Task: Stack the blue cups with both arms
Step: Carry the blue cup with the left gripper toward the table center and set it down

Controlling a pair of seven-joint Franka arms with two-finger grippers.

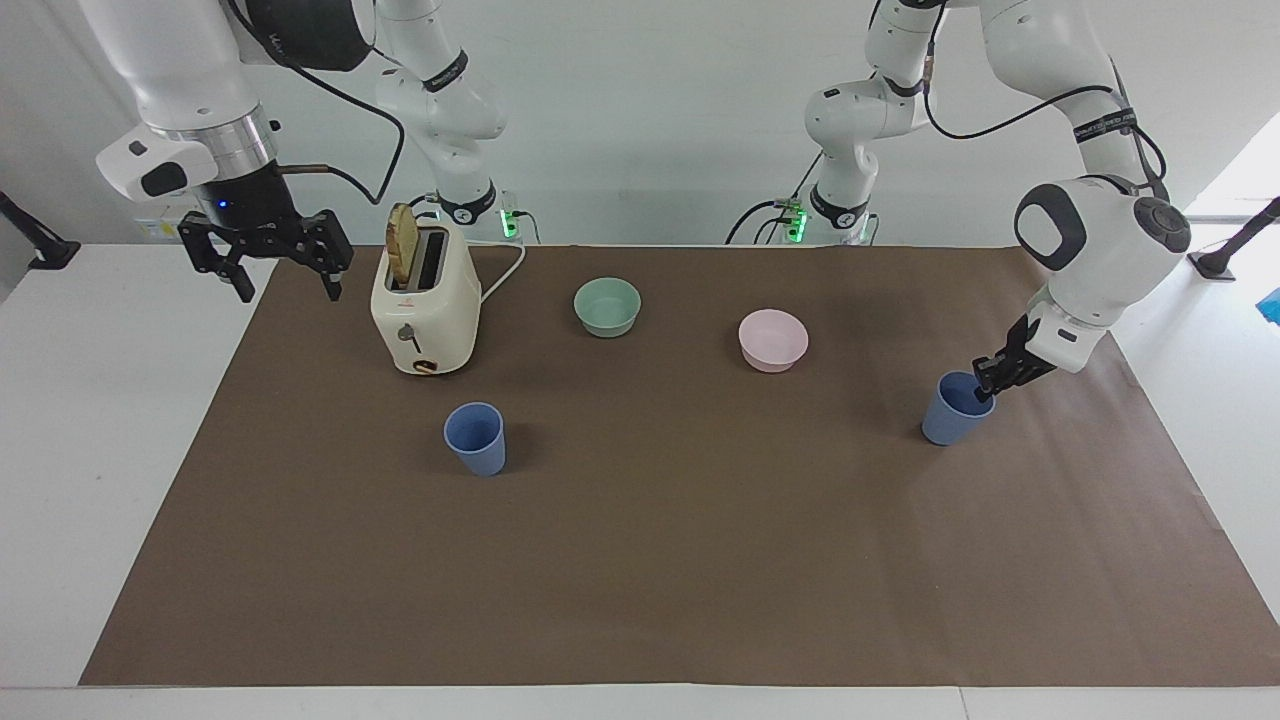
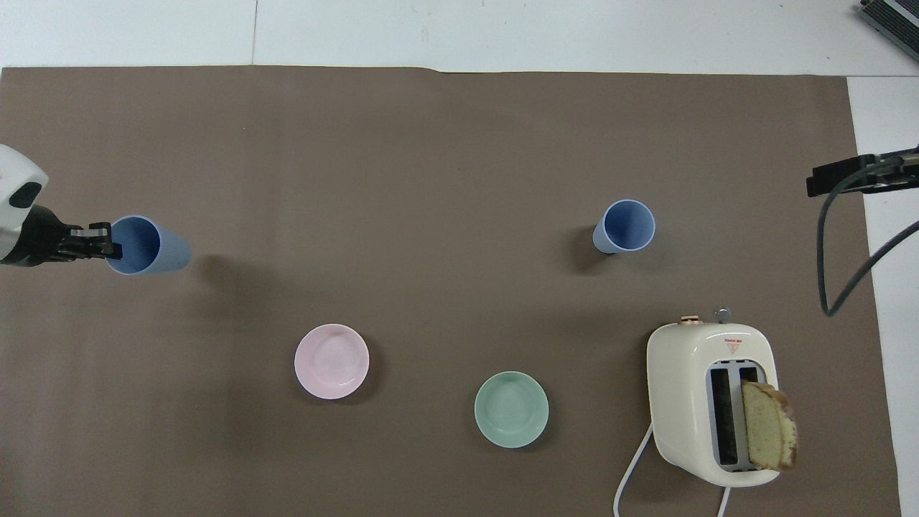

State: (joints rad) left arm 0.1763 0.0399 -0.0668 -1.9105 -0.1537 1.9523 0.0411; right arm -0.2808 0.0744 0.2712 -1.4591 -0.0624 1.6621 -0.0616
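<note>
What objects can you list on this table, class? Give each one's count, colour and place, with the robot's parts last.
Plastic tumbler cups: 2, periwinkle blue; one farther out than the toaster, one at the left arm's end.
Round bowl: 1, mint green, mid-table.
Round bowl: 1, pink, beside the green one.
Toaster: 1, cream, bread slice in one slot.
Table cover: 1, brown.
Left hand: shut on a cup's rim.
Right hand: open, waits raised beside the toaster.
</note>
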